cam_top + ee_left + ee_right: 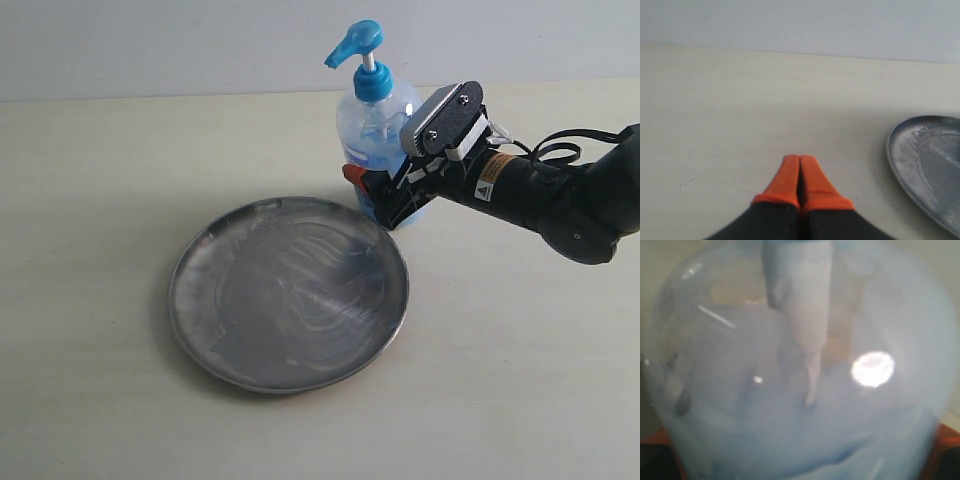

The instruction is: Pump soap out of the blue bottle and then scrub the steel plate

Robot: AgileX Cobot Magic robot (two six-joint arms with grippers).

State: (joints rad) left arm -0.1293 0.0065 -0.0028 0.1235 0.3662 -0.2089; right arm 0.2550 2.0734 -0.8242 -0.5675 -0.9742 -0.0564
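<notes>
1. Your right gripper (372,188) is grasping the tall clear plastic bottle with a bright blue pump head (375,130). Its orange-tipped fingers (950,435) are sitting on opposite sides of the bottle's lower body and are clenching against it.
2. From the exterior camera you are seeing one orange fingertip (354,176) poking out in front of the bottle. The other finger is hiding behind the bottle.
3. The bottle is standing upright on the pale tabletop (100,200), held between those right fingers. Its pump head is rising above them on a white stem.
4. Through the right wrist camera the bottle is filling nearly the whole frame. The pale blue liquid soap (805,445) is lying in its lower part, and a white dip tube (802,315) is reaching down into it.
5. The wide round shallow plate of shiny grey steel (288,292) is lying flat on the table, just beside and below the right fingertips. Its raised rim is coming right up to the foot of the bottle, but you cannot tell whether the two are touching. Pale streaky swirls are showing across its surface.
6. Your left gripper (800,165) is clenching on nothing. Its two orange fingertips are pressing flat against each other over bare tabletop.
7. From those closed left fingers, the steel plate is lying ahead and off to one side, apart from them. Only part of its rim is showing.
</notes>
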